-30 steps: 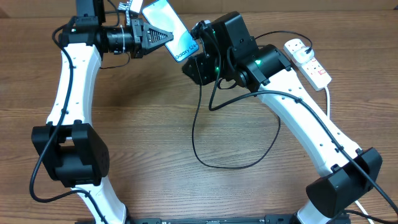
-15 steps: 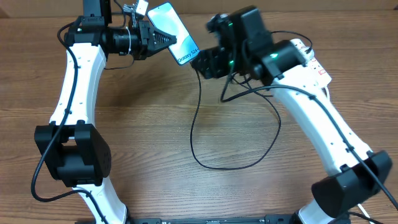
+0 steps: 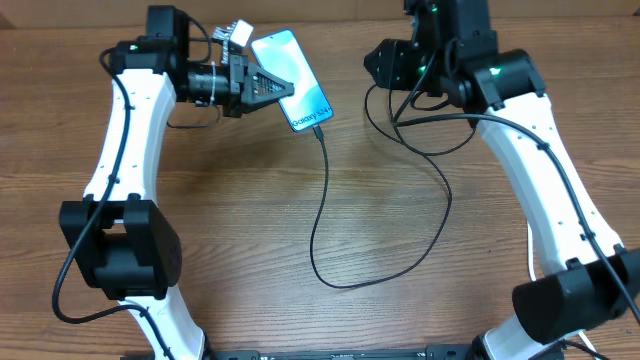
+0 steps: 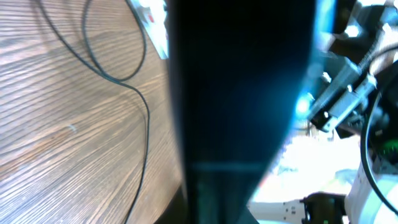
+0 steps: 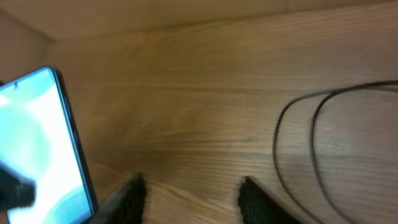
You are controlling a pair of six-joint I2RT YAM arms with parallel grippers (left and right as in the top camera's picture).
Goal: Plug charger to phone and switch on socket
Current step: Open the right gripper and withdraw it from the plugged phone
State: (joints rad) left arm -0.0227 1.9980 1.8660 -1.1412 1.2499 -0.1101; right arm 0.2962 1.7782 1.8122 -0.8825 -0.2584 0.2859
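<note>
Nearest the robot's base, at about 6 o'clock on the table (image 3: 230, 230), lies the bottom of the charger's (image 3: 322, 210) slack loop. From there one run climbs straight toward 12 o'clock. The other swings out toward 2 o'clock and is lost under the right arm, so its wall plug cannot be made out. The wood inside and left of the loop, round to 9 o'clock, is bare and gives the most room for an arm to travel.

Farther off, at roughly 11 to 12 o'clock, the left gripper (image 3: 262, 85) is clamped on the phone (image 3: 293, 78), holding it tilted above the table with the lit screen up. The cable's small tip meets the phone's lower end, so the plugging step looks done, though the joint is too small to confirm it is fully seated.

At 1 o'clock the right gripper (image 5: 194, 198) has its fingers apart with nothing between them, and bare wood shows below. The phone is off to its left.

What seems left is switching on the socket, which shows only in part at the top of the left wrist view and is otherwise probably hidden behind the right arm. The table's far edge runs just behind both grippers, so there is little margin that way. The slack cable under the right arm could snag on a reach.
</note>
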